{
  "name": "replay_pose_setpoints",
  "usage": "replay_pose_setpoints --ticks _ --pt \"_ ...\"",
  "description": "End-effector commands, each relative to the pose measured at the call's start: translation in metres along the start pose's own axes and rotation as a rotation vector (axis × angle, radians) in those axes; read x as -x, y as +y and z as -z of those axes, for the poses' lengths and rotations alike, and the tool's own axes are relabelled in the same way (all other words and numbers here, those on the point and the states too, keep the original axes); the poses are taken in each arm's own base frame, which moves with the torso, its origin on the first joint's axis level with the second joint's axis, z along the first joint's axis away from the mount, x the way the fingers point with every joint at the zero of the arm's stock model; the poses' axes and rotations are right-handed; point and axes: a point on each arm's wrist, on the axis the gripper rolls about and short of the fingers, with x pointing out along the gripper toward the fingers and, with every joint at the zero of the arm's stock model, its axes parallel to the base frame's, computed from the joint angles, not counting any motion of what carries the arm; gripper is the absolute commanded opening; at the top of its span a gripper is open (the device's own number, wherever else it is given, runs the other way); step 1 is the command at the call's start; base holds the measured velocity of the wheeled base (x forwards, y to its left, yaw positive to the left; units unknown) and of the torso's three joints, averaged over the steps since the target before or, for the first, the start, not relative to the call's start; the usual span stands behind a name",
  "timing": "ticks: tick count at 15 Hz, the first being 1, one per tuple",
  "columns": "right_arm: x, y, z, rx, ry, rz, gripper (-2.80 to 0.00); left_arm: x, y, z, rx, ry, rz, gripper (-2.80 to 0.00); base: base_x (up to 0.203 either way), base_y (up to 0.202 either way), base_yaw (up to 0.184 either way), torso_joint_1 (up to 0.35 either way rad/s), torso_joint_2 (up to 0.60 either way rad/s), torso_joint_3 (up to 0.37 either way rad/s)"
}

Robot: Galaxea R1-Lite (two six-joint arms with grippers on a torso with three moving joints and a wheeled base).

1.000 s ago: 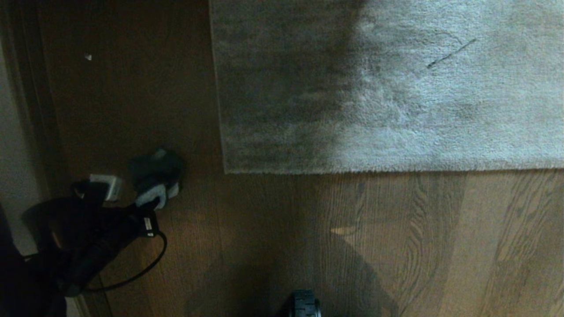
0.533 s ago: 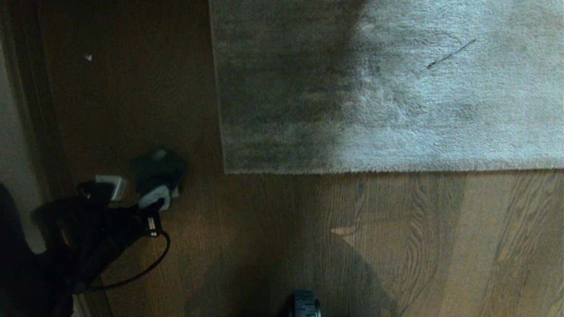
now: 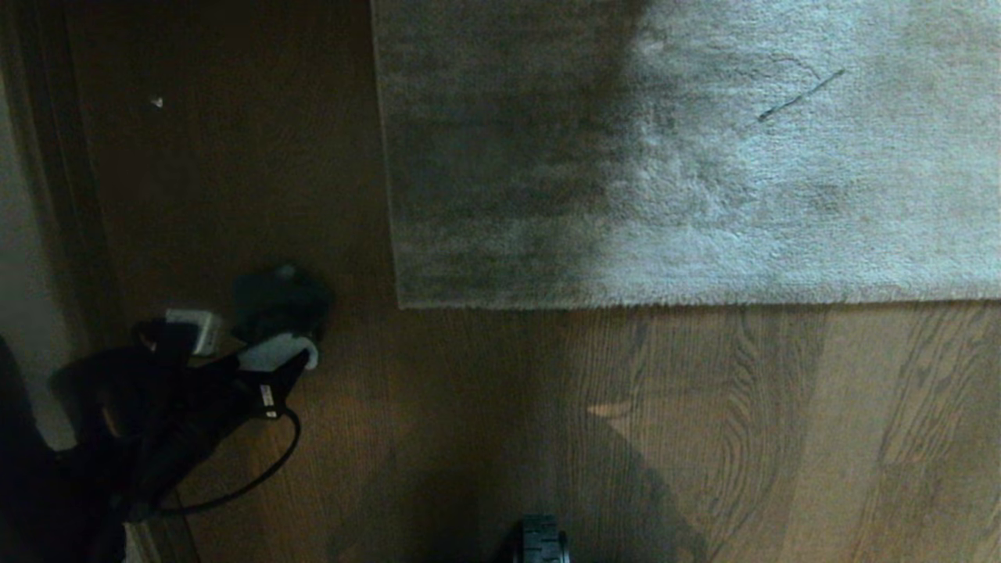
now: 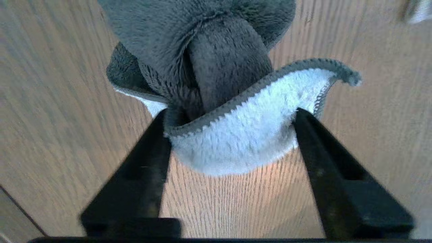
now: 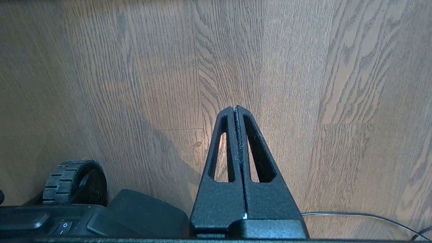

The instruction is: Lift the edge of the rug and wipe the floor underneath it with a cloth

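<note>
The left gripper (image 4: 229,125) has two matte black, flat tapering fingers (image 4: 141,168). The right gripper (image 5: 235,109) is textured black plastic; each finger (image 5: 221,152) has a long triangular cut-out. Behind it sits a black housing with a rocker switch (image 5: 64,225), a ribbed black wheel (image 5: 76,182) and a thin black cable (image 5: 357,214).

Ahead of the left gripper (image 4: 229,116) the bunched cloth (image 4: 216,67) fills the gap between its 2 spread fingers, while bare floor (image 3: 485,407) lies open beyond to its right as far as the flat rug (image 3: 704,156).
</note>
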Motion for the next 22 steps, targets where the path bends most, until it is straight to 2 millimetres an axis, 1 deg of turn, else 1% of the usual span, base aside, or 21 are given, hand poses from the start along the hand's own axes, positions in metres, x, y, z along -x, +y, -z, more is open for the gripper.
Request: replay_pose_setpoints --ticks 1,4,6,10,13,15,17,18,20,22 --pt "0.0 0.0 0.0 0.0 0.001 0.0 -2.8 0.014 -0.001 -0.014 -0.002 -0.086 0.002 0.0 0.0 0.0 0.0 0.0 0.0 0.0" --pt "0.0 0.0 0.0 0.0 0.001 0.0 -2.8 0.04 -0.002 -0.021 -0.002 -0.112 0.004 0.0 0.0 0.0 0.0 0.0 0.0 0.0" --pt "0.0 0.0 0.0 0.0 0.001 0.0 -2.8 0.064 -0.003 -0.023 -0.002 -0.131 0.007 0.0 0.0 0.0 0.0 0.0 0.0 0.0" --pt "0.0 0.0 0.0 0.0 0.001 0.0 -2.8 0.099 -0.004 -0.043 -0.007 -0.256 0.007 0.0 0.0 0.0 0.0 0.0 0.0 0.0" --pt "0.0 0.0 0.0 0.0 0.001 0.0 -2.8 0.13 -0.005 -0.05 -0.008 -0.296 0.009 0.0 0.0 0.0 0.0 0.0 0.0 0.0" --pt "0.0 0.0 0.0 0.0 0.001 0.0 -2.8 0.16 -0.005 -0.051 -0.009 -0.322 0.013 0.0 0.0 0.0 0.0 0.0 0.0 0.0" --pt "0.0 0.0 0.0 0.0 0.001 0.0 -2.8 0.191 -0.006 -0.044 -0.01 -0.342 0.017 0.0 0.0 0.0 0.0 0.0 0.0 0.0" --pt "0.0 0.0 0.0 0.0 0.001 0.0 -2.8 0.206 -0.006 -0.039 -0.011 -0.347 0.019 -2.8 0.0 0.0 0.0 0.0 0.0 0.0" --pt "0.0 0.0 0.0 0.0 0.001 0.0 -2.8 0.233 -0.007 -0.024 -0.014 -0.359 0.031 -2.8 0.0 0.0 0.0 0.0 0.0 0.0" --pt "0.0 0.0 0.0 0.0 0.001 0.0 -2.8 0.259 -0.008 -0.004 -0.016 -0.395 0.035 -2.8 0.0 0.0 0.0 0.0 0.0 0.0"
